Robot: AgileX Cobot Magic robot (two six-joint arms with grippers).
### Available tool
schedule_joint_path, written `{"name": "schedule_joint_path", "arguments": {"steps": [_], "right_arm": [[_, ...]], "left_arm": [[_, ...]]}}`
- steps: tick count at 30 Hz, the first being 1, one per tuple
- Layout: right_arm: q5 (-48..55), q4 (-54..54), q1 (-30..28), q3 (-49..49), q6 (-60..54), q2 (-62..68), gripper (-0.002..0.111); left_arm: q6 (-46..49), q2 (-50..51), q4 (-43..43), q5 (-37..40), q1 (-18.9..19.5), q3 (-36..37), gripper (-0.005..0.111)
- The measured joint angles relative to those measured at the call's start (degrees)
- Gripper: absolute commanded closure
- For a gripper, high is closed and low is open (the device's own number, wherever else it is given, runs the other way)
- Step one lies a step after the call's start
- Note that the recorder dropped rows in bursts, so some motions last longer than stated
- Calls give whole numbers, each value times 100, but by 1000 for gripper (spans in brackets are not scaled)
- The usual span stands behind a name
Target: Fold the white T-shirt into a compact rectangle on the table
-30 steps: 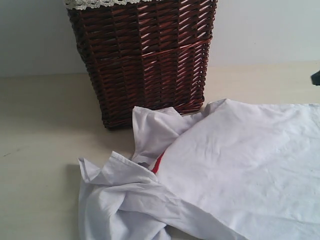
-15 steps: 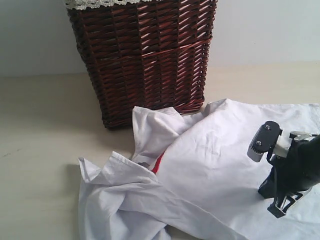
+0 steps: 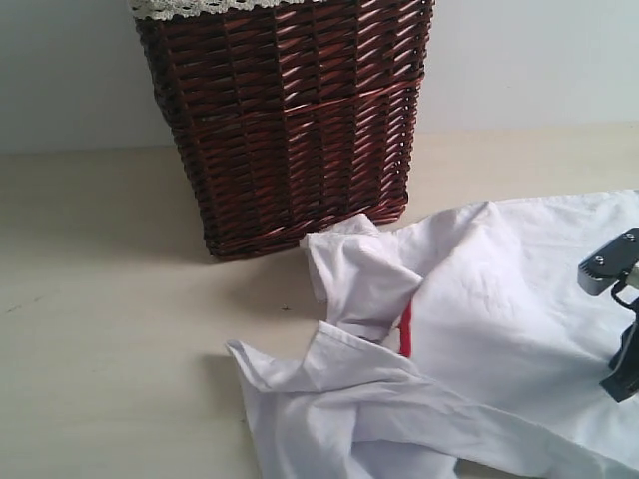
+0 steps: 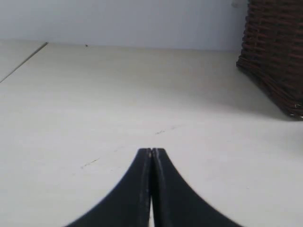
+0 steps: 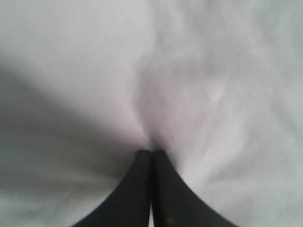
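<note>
I find the white T-shirt lying crumpled on the table, right of centre and toward the near edge. Its far folds sit just beside the foot of the wicker basket — whether they touch, I cannot tell. A red strip shows between the folds. My right gripper is pressed together on a pinch of the shirt's cloth, which puckers at the tips. My left gripper — fingers pressed together, holding nothing — hangs over bare table, the basket near.
</note>
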Motion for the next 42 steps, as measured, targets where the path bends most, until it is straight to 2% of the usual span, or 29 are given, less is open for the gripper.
{"name": "schedule_joint_path", "arguments": {"steps": [5, 11, 15, 17, 21, 23, 25, 29, 32, 35, 39, 41, 42], "right_arm": [[-244, -311, -389, 0, 67, -25, 106], [-207, -320, -439, 180, -162, -595, 82], [-14, 736, -439, 194, -1488, -1399, 64], [427, 1826, -451, 194, -2720, -1748, 60], [2029, 4187, -383, 203, -5044, -2085, 59], [2679, 5088, -59, 203, -5918, -2096, 59], [2832, 5643, 462, 203, -6426, -2042, 59], [2569, 5932, 1528, 46, -6711, -1576, 59], [2318, 5967, 2094, -205, -6711, -1070, 59], [2030, 5988, 2372, -449, -6711, -555, 59], [1815, 6023, 2435, -603, -6711, 37, 60], [1806, 5992, 2435, -616, -6711, 194, 66], [1839, 5962, 2435, -616, -6711, 232, 74]], "left_arm": [[0, 0, 0, 0, 0, 0, 107], [0, 0, 0, 0, 0, 0, 107], [0, 0, 0, 0, 0, 0, 107], [0, 0, 0, 0, 0, 0, 107], [0, 0, 0, 0, 0, 0, 107], [0, 0, 0, 0, 0, 0, 107], [0, 0, 0, 0, 0, 0, 107], [0, 0, 0, 0, 0, 0, 107], [0, 0, 0, 0, 0, 0, 107], [0, 0, 0, 0, 0, 0, 107], [0, 0, 0, 0, 0, 0, 107], [0, 0, 0, 0, 0, 0, 107], [0, 0, 0, 0, 0, 0, 107]]}}
